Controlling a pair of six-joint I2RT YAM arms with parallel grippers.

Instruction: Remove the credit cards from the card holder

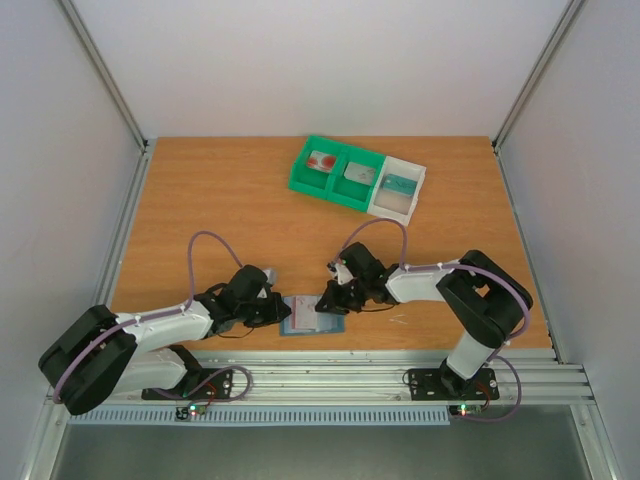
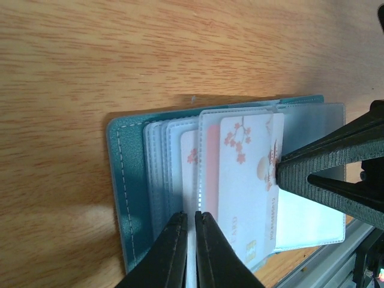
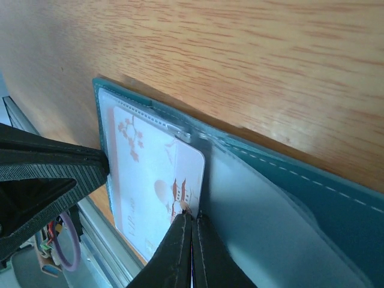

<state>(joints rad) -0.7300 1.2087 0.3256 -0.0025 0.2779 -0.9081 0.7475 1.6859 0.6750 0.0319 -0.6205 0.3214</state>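
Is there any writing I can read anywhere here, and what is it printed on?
"VIP": on the white card with red blossoms in the card holder; the letters after it are blurred.
"CARD": same card, left wrist view, near its chip.
The three cards in the far trays: too small to read.

The table (image 2: 90, 48) is finished in smooth wood-grain laminate with a low sheen. The card holder (image 2: 123, 198) is covered in teal leather-like material (stitched in pale thread), and its sleeves (image 2: 312, 222) are frosted clear plastic. The credit card (image 2: 246, 180) is glossy. Matt black ribbed plastic is seen on the fingers (image 2: 327, 174) of the right gripper (image 3: 192, 217).
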